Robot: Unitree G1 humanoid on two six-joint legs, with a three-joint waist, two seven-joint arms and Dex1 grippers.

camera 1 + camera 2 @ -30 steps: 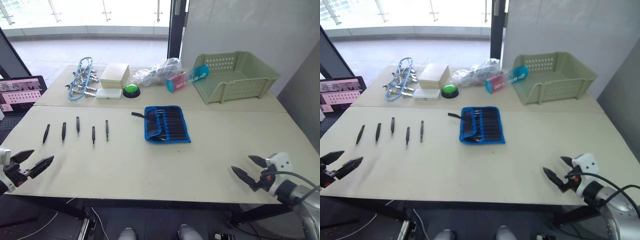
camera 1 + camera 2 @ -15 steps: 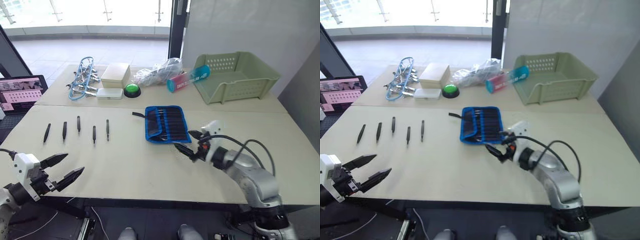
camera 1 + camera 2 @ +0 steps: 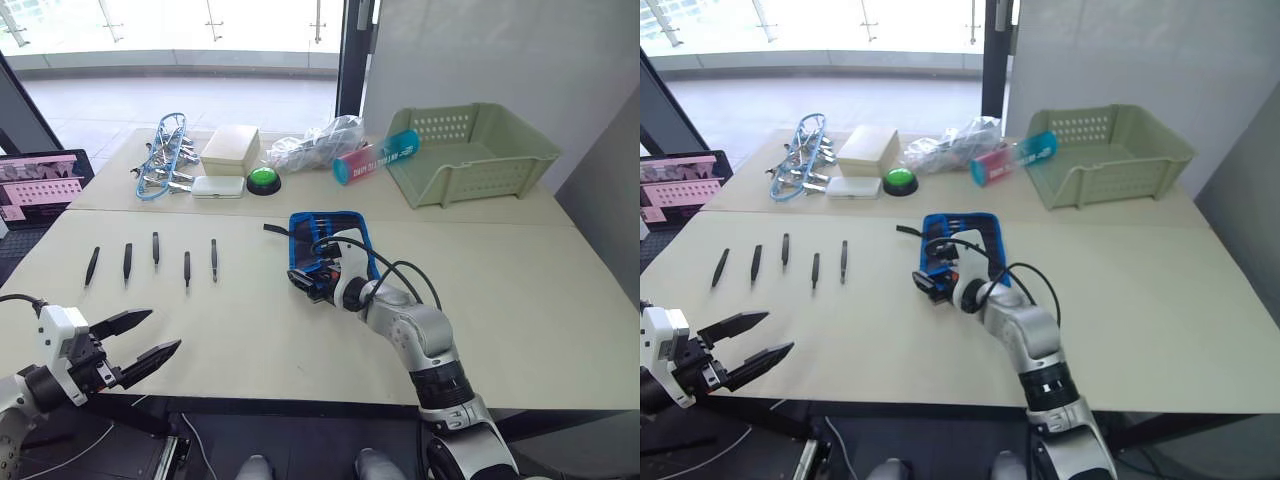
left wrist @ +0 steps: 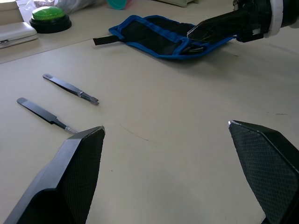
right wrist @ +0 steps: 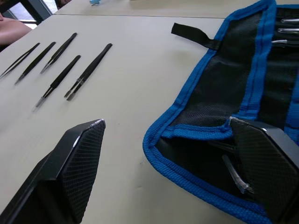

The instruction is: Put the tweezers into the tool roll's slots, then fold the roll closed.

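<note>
Right pincer (image 3: pixel 306 281) spread astride the tool roll (image 5: pixel 243 93) corner; five tweezers (image 5: pixel 88 70) beyond.

beige tables (image 3: pixel 250 330) pushed together | grey wall (image 3: pixel 480 50) behind | glass windows (image 3: pixel 180 25), daylight | pale tiled floor (image 3: pixel 120 105) beyond

head pair – looks down over table (image 3: pixel 250 340) | wrists – low, close; share tool roll (image 4: pixel 159 42)

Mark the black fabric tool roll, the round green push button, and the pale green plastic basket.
black fabric tool roll with blue edging (image 3: pixel 345 228): left eye view, far inner panel.
round green push button (image 3: pixel 263 179): left eye view, dome top.
pale green plastic basket (image 3: pixel 495 178): left eye view, front wall.
</note>
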